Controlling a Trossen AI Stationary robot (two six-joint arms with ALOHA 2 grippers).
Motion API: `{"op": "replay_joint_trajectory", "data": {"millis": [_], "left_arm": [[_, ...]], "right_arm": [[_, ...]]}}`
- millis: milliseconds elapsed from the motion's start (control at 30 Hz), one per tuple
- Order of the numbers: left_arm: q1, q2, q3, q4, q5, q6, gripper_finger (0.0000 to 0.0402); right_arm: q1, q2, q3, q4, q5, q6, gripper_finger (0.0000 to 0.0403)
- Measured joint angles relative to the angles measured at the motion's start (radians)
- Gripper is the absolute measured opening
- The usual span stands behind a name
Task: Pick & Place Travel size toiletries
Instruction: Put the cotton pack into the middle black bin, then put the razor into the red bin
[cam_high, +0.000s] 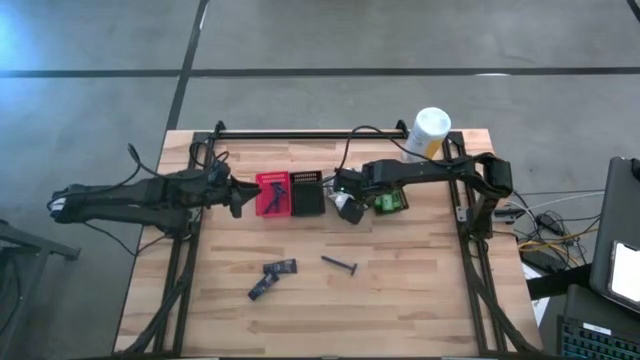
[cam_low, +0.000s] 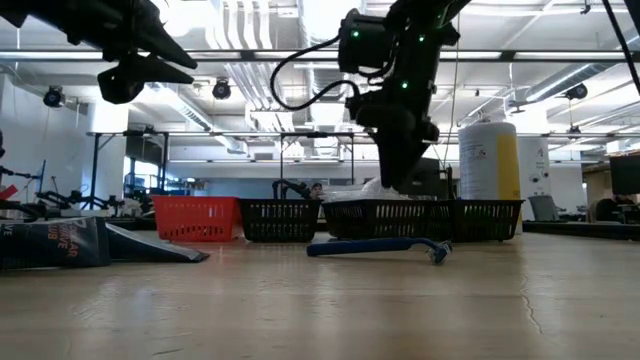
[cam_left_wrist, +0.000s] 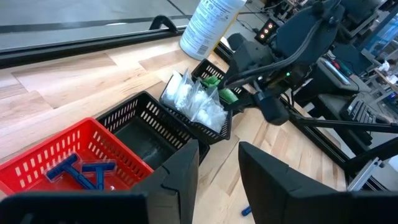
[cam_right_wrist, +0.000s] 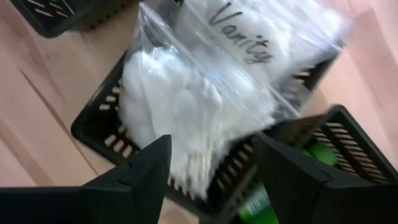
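Note:
White plastic-wrapped bundles (cam_right_wrist: 205, 87), one marked "Vanity", fill a black mesh basket (cam_left_wrist: 196, 102). Green packets (cam_left_wrist: 224, 96) lie in the black basket beside it (cam_high: 390, 203). My right gripper (cam_right_wrist: 214, 168) hangs open just above the bundles (cam_high: 350, 205), touching nothing. Two slim blue razors (cam_left_wrist: 81, 174) lie in the red basket (cam_high: 272, 193). My left gripper (cam_left_wrist: 217, 168) is open, raised at that basket's left side (cam_high: 235, 195). Another razor (cam_high: 340, 264) lies flat on the table, blue in the low view (cam_low: 380, 245). Two dark packets (cam_high: 272, 277) lie near it.
An empty black basket (cam_high: 306, 192) sits between the red one and the bundle basket. The tall white-and-yellow canister (cam_high: 430, 133) stands at the table's far right, behind my right arm. Bare wood (cam_high: 400, 300) stretches along the near side around the loose razor and packets.

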Motion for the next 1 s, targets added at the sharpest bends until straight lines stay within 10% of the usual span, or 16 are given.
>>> {"op": "replay_joint_trajectory", "data": {"millis": [233,533,1000], "left_arm": [[0.0,0.0,0.0,-0.003,0.0,0.014,0.012],[0.0,0.0,0.0,-0.044,0.013,0.042,0.012],[0.0,0.0,-0.003,-0.099,0.027,0.085,0.012]], "right_arm": [[0.001,-0.039,0.001,-0.086,-0.013,0.01,0.0264],[0.089,-0.026,0.001,-0.081,-0.296,0.022,0.0289],[0.353,0.047,0.001,0.157,-0.292,0.065,0.0255]]}}
